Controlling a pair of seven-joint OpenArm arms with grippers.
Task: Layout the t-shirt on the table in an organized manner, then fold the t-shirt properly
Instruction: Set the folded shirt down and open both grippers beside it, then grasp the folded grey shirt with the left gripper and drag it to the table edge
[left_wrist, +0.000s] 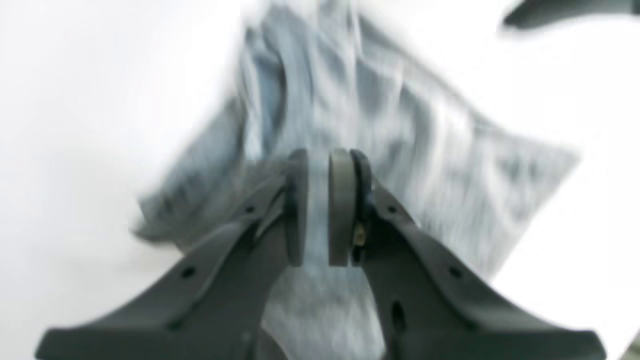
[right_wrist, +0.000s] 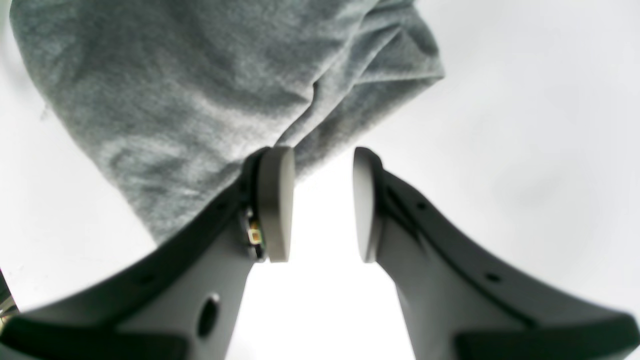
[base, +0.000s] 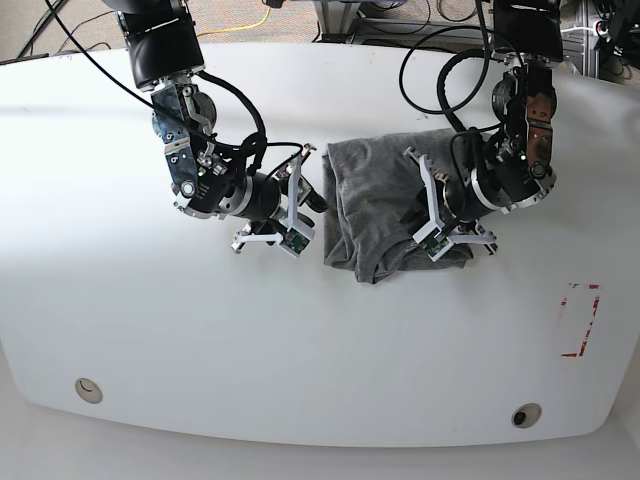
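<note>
The t-shirt (base: 375, 205) lies as a compact, wrinkled grey rectangle in the middle of the white table (base: 200, 330). My left gripper (base: 420, 205) hovers over the shirt's right part. In the blurred left wrist view its pads (left_wrist: 342, 200) stand a narrow gap apart above the t-shirt (left_wrist: 400, 125), with no cloth pinched between them. My right gripper (base: 312, 195) sits at the shirt's left edge. In the right wrist view the right gripper (right_wrist: 322, 160) is open over bare table (right_wrist: 525, 125), one pad (right_wrist: 275, 200) just touching the hem of the t-shirt (right_wrist: 200, 75).
A red-tape rectangle (base: 580, 320) marks the table at the right. Two round grommet holes (base: 88, 390) (base: 525, 413) sit near the front edge. Black cables (base: 440, 60) hang from both arms at the back. A dark blurred shape (left_wrist: 565, 12) shows at the left wrist view's top right.
</note>
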